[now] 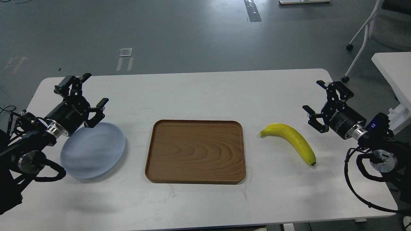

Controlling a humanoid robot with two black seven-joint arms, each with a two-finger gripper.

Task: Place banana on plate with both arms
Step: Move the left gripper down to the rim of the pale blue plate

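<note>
A curved yellow banana (293, 138) lies on the white table right of centre, greenish stem to the left, dark tip toward the front right. The pale blue-grey plate (96, 150) rests on the table at the left. My left gripper (94, 89) hovers open well above the table, beyond the plate's far rim, its fingers spread wide with nothing between them. My right gripper (313, 96) is open too, at the table's right side, a short way right of and beyond the banana, not touching it.
A rectangular brown wooden tray (196, 150) lies between plate and banana. The white table (205, 93) ends close behind both grippers. A chair (379, 32) and another white table (395, 70) stand at the far right.
</note>
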